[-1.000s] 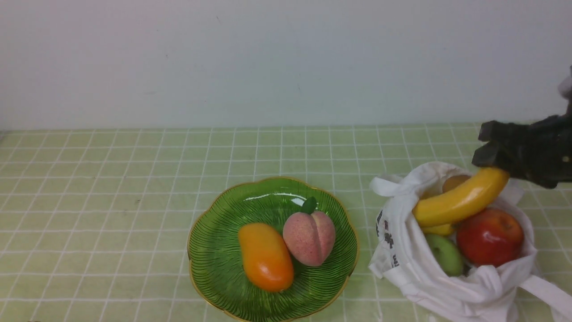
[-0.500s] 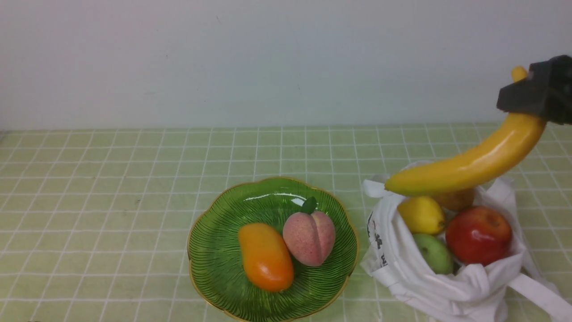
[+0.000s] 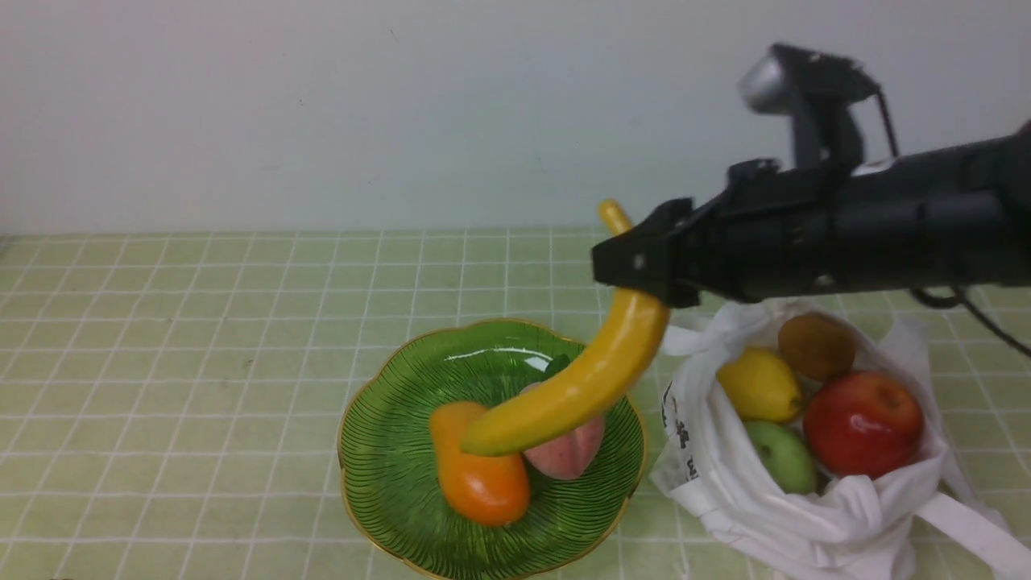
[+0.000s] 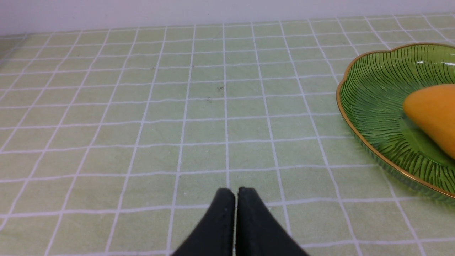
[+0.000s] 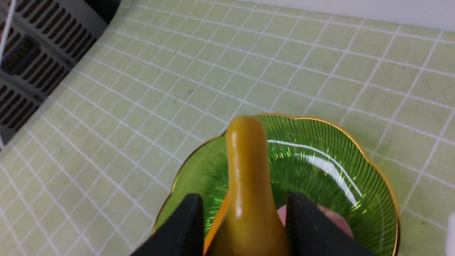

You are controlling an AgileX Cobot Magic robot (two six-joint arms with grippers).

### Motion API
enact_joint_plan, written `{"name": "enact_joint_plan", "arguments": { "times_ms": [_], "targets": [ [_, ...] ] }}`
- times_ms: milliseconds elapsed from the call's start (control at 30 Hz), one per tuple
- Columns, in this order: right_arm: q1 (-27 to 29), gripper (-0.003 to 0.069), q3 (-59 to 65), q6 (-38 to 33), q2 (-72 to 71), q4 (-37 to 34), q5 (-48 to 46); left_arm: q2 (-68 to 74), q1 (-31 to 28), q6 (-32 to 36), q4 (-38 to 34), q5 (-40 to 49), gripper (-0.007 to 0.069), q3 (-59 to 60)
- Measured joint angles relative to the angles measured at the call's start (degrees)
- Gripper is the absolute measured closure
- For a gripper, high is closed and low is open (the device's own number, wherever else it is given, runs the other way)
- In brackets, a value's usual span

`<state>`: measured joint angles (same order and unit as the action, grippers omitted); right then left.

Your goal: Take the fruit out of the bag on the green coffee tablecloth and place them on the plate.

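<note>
The small black printing on the side of the white bag (image 3: 709,451), right of the plate (image 3: 387,491), is too small to read.

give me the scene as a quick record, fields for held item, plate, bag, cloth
held item: yellow banana, clamped in the right tool, hanging over the plate
plate: green glass dish holding an orange mango-like fruit and a pink peach
bag: white cloth tote, open, with lemon, brown fruit, red apple and green fruit inside
cloth: pale green, white grid lines
</note>
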<state>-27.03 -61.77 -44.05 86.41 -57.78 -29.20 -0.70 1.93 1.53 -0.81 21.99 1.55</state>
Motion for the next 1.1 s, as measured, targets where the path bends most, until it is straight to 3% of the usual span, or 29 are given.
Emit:
{"name": "enact_joint_plan", "arguments": {
  "times_ms": [267,433,567,667,867,1100],
  "targets": [
    [-6.0,0.0356,-4.4,-17.0,12.3,-11.9,11.4,0.0,0.0,0.0,0.0,0.0,0.0632,0.0],
    [-6.4,0.0223,-7.8,-23.0,17.4,-15.8,10.9,0.0,0.0,0.0,0.0,0.0,0.0632,0.0],
    [-6.4,0.0065,-8.0,-24.7,18.4,-16.3,10.8,0.0,0.0,0.0,0.0,0.0,0.0632,0.0],
    [-6.4,0.0012,-8.1,-25.0,18.4,-16.1,10.8,0.0,0.0,0.0,0.0,0.0,0.0632,0.0],
    [-6.4,0.0002,-8.1,-25.0,16.9,-10.7,9.8,0.0,0.0,0.0,0.0,0.0,0.0632,0.0],
    [-6.3,0.0075,-8.1,-22.5,8.5,-3.1,4.4,0.0,0.0,0.0,0.0,0.0,0.0632,0.0]
  ]
}}
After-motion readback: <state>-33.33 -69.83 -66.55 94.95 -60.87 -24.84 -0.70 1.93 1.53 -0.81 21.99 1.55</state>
